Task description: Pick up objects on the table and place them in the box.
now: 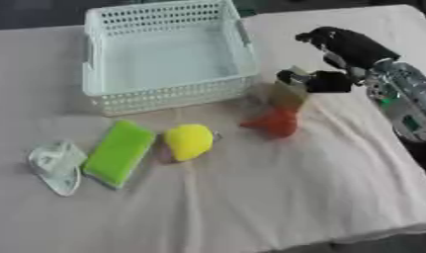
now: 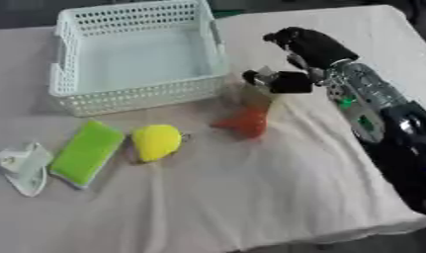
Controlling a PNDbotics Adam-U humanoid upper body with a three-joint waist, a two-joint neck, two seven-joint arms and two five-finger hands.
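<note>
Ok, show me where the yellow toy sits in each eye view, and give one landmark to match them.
Left eye view: yellow toy left of centre, just right of the green sponge.
Right eye view: same toy, further left in the picture.
Shared landmark: the white basket behind it.

Work surface: a table covered by a pale, pinkish-white cloth [image 1: 276,197], which spans nearly the whole view. The cloth is creased, with soft folds running across its near half and a ripple toward the right side. Its front edge hangs over the near side of the table (hem visible at lower right). Beyond the far edge lies a dark background [image 1: 34,12]; nothing in it can be made out.
</note>
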